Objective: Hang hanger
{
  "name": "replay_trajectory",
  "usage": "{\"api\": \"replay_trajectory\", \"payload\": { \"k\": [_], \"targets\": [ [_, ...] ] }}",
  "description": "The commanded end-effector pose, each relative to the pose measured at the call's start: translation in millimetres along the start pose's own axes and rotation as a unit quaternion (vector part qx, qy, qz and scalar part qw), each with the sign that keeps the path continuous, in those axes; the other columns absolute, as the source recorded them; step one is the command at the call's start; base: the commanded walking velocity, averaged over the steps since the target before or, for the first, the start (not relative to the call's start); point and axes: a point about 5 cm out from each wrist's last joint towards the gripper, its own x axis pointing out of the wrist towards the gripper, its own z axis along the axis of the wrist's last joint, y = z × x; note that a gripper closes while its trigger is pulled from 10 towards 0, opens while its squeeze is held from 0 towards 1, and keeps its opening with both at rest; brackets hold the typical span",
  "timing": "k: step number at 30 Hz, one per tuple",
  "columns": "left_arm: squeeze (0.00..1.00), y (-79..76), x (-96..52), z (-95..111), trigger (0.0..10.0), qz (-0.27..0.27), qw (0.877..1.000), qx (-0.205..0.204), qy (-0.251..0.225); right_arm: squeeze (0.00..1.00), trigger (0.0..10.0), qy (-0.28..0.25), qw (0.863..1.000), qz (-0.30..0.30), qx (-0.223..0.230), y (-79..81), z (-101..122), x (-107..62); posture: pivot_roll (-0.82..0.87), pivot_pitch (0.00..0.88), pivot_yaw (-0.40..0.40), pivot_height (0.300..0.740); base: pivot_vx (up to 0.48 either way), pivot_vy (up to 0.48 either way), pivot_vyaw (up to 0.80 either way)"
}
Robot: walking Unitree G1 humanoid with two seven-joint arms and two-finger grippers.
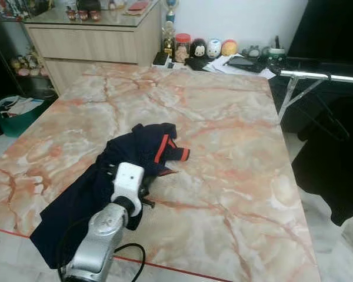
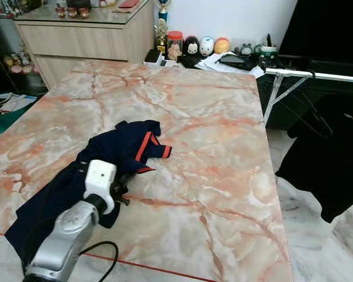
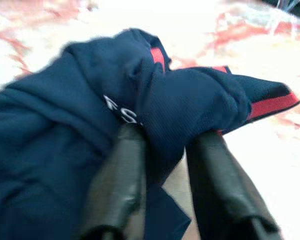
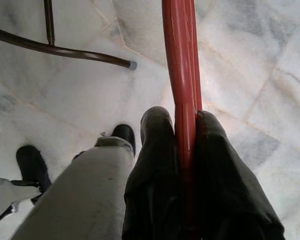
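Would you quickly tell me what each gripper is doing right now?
Left gripper: above the table, fingers closed on a fold of the navy shirt.
Right gripper: at table height, shut on the red hanger.

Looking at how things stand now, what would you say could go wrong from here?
The left gripper pinches only a bunched fold of the navy blue shirt with red trim, so the fabric may slip out or lift unevenly. The shirt hangs over the edge of the marble-patterned table and could slide to the floor. The right gripper clamps the thin red hanger narrowly; it might twist.
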Motion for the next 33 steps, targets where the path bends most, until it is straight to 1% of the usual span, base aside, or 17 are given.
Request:
{"api": "replay_trajectory", "payload": {
  "k": [1, 2, 4, 6, 8, 9, 10, 12, 13, 15, 18, 19, 20, 22, 25, 28, 33],
  "targets": [
    [1.0, 3.5, -4.8, 5.7, 10.0, 0.005, 1.0, 0.01, -0.016, 0.0, 10.0, -0.006, 1.0, -0.003, -0.003, -1.9, 1.7, 0.2, 0.11, 0.0, -0.053, 0.74, 0.0, 0.0, 0.0],
    [1.0, 6.3, -11.7, 7.7, 10.0, 0.011, 1.0, 0.003, -0.023, 0.0, 10.0, -0.006, 1.0, -0.003, -0.003, -2.7, 1.8, 0.3, 0.12, 0.0, -0.054, 0.74, 0.0, 0.0, 0.0],
    [1.0, 7.3, -16.4, 8.6, 10.0, 0.013, 1.0, 0.002, -0.026, 0.0, 10.0, -0.006, 1.0, -0.003, -0.004, -3.2, 1.8, 0.3, 0.12, 0.0, -0.055, 0.74, 0.0, 0.0, 0.0],
    [1.0, 7.4, -24.6, 9.7, 10.0, 0.012, 1.0, 0.004, -0.027, 0.0, 10.0, -0.005, 1.0, -0.001, -0.007, -3.7, 2.0, 0.4, 0.13, 0.0, -0.057, 0.74, 0.0, 0.0, 0.0],
    [1.0, 7.3, -25.3, 9.8, 10.0, 0.011, 1.0, 0.004, -0.028, 0.0, 10.0, -0.005, 1.0, -0.001, -0.008, -3.7, 2.0, 0.4, 0.13, 0.0, -0.057, 0.74, 0.0, 0.0, 0.0],
    [1.0, 7.9, -32.7, 8.1, 10.0, 0.012, 1.0, 0.005, -0.025, 0.0, 10.0, -0.005, 1.0, 0.003, -0.014, -3.7, 2.1, 0.5, 0.14, 0.0, -0.061, 0.74, 0.0, 0.0, 0.0],
    [1.0, 7.9, -32.7, 8.1, 10.0, 0.012, 1.0, 0.005, -0.025, 0.0, 10.0, -0.005, 1.0, 0.003, -0.014, -3.7, 2.1, 0.5, 0.14, 0.0, -0.061, 0.74, 0.0, 0.0, 0.0],
    [1.0, 10.7, -39.7, 6.0, 10.0, 0.024, 0.999, 0.007, -0.022, 0.0, 10.0, -0.005, 1.0, 0.003, -0.016, -3.9, 1.8, 0.4, 0.13, 0.0, -0.06, 0.74, 0.0, 0.0, 0.0],
    [1.0, 10.7, -39.7, 6.0, 10.0, 0.024, 0.999, 0.007, -0.022, 0.0, 10.0, -0.005, 1.0, 0.003, -0.016, -3.9, 1.8, 0.4, 0.13, 0.0, -0.06, 0.74, 0.0, 0.0, 0.0],
    [1.0, 14.7, -46.7, 2.2, 10.0, 0.038, 0.999, 0.009, -0.016, 0.0, 10.0, -0.005, 1.0, 0.003, -0.016, -4.0, 1.6, 0.3, 0.13, 0.0, -0.06, 0.74, 0.0, 0.0, 0.0],
    [1.0, 24.9, -54.6, 0.3, 10.0, 0.09, 0.996, 0.001, -0.019, 0.0, 10.0, -0.004, 1.0, 0.002, -0.015, -4.7, 1.2, 0.3, 0.14, 0.0, -0.063, 0.74, 0.0, 0.0, 0.0],
    [0.11, 29.2, -55.1, 0.3, 10.0, 0.112, 0.993, -0.002, -0.022, 0.0, 10.0, -0.003, 1.0, 0.003, -0.016, -4.9, 1.0, 0.3, 0.14, 0.0, -0.065, 0.74, 0.0, 0.0, 0.0],
    [0.0, 35.3, -54.6, 0.4, 10.0, 0.139, 0.99, -0.008, -0.027, 0.0, 10.0, -0.002, 1.0, 0.004, -0.019, -4.9, 0.9, 0.3, 0.14, 0.0, -0.065, 0.74, 0.0, 0.0, 0.0],
    [0.0, 36.5, -54.2, 0.4, 10.0, 0.144, 0.989, -0.009, -0.029, 0.0, 10.0, -0.002, 1.0, 0.004, -0.02, -4.9, 0.9, 0.3, 0.14, 0.0, -0.065, 0.74, 0.0, 0.0, 0.0],
    [0.0, 36.7, -50.6, 4.0, 10.0, 0.15, 0.987, -0.011, -0.049, 0.0, 10.0, -0.002, 1.0, 0.005, -0.021, -5.0, 1.0, 0.4, 0.13, 0.0, -0.068, 0.74, 0.0, 0.0, 0.0],
    [0.0, 30.2, -47.4, 7.9, 10.0, 0.135, 0.989, -0.021, -0.061, 0.0, 10.0, -0.002, 1.0, 0.005, -0.019, -4.4, 1.0, 0.4, 0.13, 0.0, -0.069, 0.74, 0.0, -0.427, 0.0],
    [0.0, 27.8, -47.3, 9.0, 10.0, 0.136, 0.988, -0.026, -0.066, 0.0, 10.0, 0.0, 1.0, 0.006, -0.019, -3.5, 0.5, 0.3, 0.13, 0.0, -0.068, 0.74, 0.0, -0.48, 0.0]
  ]
}}
